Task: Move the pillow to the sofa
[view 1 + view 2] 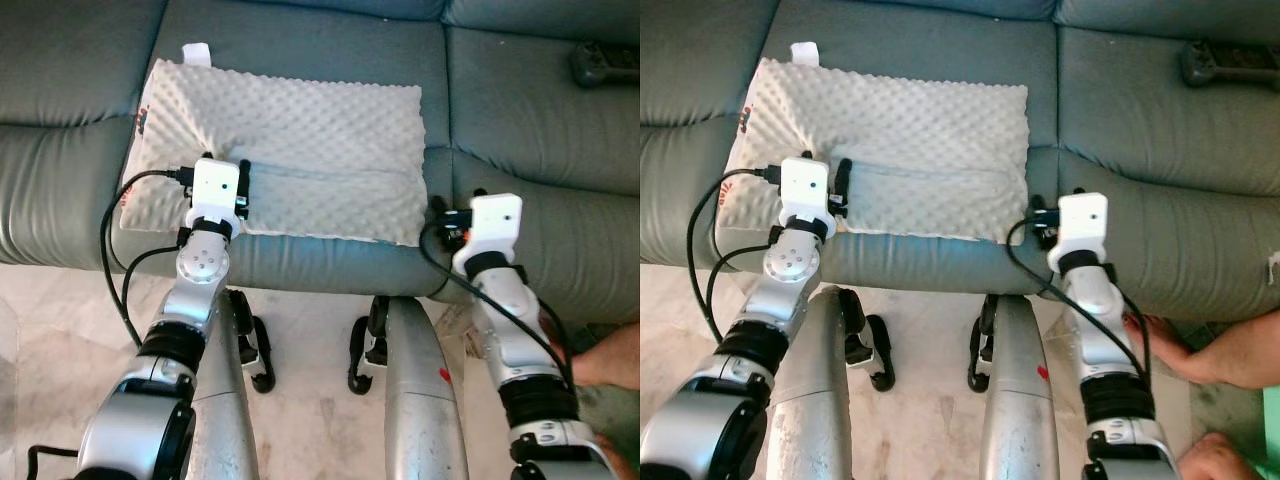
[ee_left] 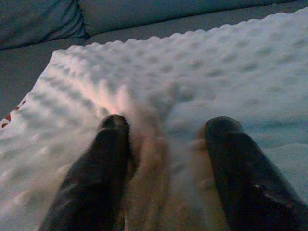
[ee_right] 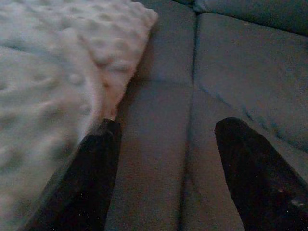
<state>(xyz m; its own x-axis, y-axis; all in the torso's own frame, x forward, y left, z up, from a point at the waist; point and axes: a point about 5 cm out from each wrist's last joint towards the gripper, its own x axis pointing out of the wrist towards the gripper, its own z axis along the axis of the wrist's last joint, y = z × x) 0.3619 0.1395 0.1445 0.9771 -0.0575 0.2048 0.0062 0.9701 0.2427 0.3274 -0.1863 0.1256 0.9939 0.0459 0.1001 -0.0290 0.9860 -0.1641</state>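
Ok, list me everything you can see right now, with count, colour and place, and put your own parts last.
pillow: one, white and bumpy, lying flat on the sofa seat, near its front edge
tag: one, white, at the pillow's back left corner
sofa: one, grey-green, across the whole view ahead
controller-like object: one, dark, on the sofa seat far right; too small to identify
floor: pale marble tile, in front of the sofa
person's bare legs: two, low on the right beside the right arm
left gripper: black fingers open, resting on the pillow's front left part
right gripper: black fingers open, over the sofa seat at the pillow's right edge
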